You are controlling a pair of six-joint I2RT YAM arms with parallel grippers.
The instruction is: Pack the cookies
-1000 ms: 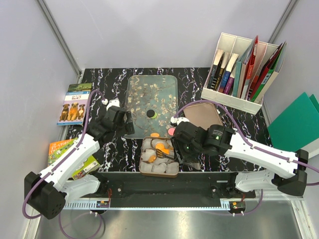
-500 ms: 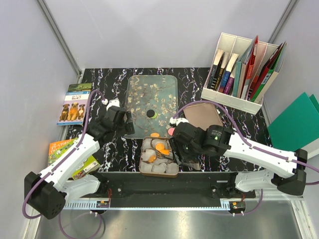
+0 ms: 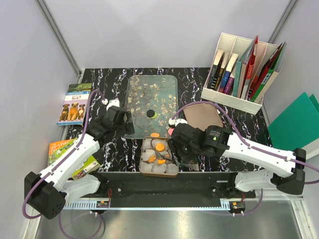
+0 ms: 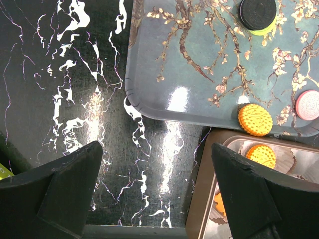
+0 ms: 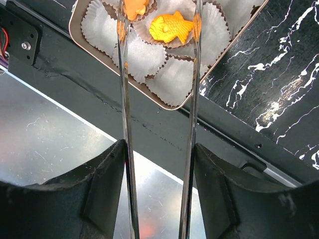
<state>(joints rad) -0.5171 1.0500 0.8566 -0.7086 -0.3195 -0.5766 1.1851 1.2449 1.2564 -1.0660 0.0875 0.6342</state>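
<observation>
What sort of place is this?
Probably a robotics lab cell: two robot arms bolted to a marble-patterned table, plain grey walls around it, a file box of books as props.

1. The left gripper (image 4: 156,164) hangs over the black marbled table (image 4: 65,74), fingers (image 4: 70,186) spread wide with nothing between them.
2. A blossom-patterned tray (image 4: 189,64) carries a black cookie (image 4: 256,12) stacked on a green cookie (image 4: 264,31), an orange cookie (image 4: 255,119) at its near rim, and a pink cookie (image 4: 308,104).
3. Just beside the tray, a brown box (image 4: 199,189) holds paper cups (image 4: 285,160); one contains a second orange cookie (image 4: 261,155).
</observation>
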